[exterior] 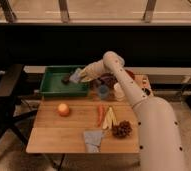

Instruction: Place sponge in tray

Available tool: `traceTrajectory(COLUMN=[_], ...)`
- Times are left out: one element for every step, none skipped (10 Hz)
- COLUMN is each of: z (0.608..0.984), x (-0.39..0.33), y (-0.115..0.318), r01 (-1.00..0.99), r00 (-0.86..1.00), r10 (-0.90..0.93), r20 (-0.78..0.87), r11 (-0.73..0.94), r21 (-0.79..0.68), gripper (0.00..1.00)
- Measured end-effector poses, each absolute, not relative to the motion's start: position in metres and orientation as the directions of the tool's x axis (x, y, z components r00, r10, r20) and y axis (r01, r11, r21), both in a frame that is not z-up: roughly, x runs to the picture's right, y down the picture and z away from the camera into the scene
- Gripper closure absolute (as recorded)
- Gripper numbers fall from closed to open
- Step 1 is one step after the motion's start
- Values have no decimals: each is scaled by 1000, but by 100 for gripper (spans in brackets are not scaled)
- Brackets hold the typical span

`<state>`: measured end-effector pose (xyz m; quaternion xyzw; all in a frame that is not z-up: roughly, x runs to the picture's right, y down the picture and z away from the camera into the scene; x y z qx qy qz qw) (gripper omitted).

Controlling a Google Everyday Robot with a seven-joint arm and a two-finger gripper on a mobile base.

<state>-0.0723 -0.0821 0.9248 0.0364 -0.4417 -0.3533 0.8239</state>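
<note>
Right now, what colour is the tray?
Green tray, clear in the camera view; the tool is over its right side with the sponge.

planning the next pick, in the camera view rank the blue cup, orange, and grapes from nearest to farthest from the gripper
The gripper is over the right end of the green tray, at the sponge.
1. Blue cup: just right of the tray, at the table's back.
2. Orange: left of the table's middle, in front of the tray.
3. Grapes: near the front right edge.
</note>
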Motion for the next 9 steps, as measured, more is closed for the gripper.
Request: traceTrajectory(z=[931,943,956,967,971,978,982,985,986], x=[-80,-80,-80,-84,-87,-93,-94,-96,-98], y=[-82,-81,-83,-80,-80,-76,-74,-72,-72], r01=[546,537,527,527,530,541,545,547,551], r00=[350,349,354,349,346,338,337,334,328], r10=[-610,-598,-584,-571,-565,-556,-549,-544,-543], r20=[711,722,731,743,749,759,765,770,773], r11=[749,759,770,775,776,775,776,777,775], r21=[375,369,360,349,341,326,317,312,310], gripper=[100,99,92,82,74,62,53,44,35])
